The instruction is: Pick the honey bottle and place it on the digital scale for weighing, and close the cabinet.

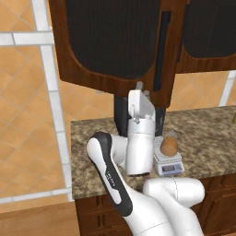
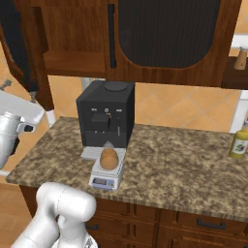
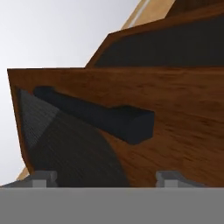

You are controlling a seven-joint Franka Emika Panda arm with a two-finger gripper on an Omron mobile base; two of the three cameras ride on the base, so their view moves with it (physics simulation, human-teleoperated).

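Observation:
The amber honey bottle (image 1: 169, 146) (image 2: 109, 158) stands upright on the silver digital scale (image 1: 168, 164) (image 2: 107, 175) on the counter. The dark brown cabinet has its left door (image 1: 106, 41) (image 2: 19, 48) swung out over the counter, while the right door (image 2: 169, 34) sits flush. My gripper (image 1: 139, 87) (image 3: 106, 179) is raised just under the open door's lower edge, near its black bar handle (image 1: 161, 50) (image 3: 109, 116). It is open, the fingertips (image 3: 41, 177) wide apart with nothing between them, pointing up at the door's wood and dark glass (image 3: 65, 144).
A black coffee machine (image 1: 120, 115) (image 2: 106, 114) stands right behind the scale, against the wall. A yellow-green bottle (image 2: 239, 140) sits at the counter's far right. The speckled stone counter (image 2: 184, 169) has drawers below. My white arm (image 1: 138, 147) rises left of the scale.

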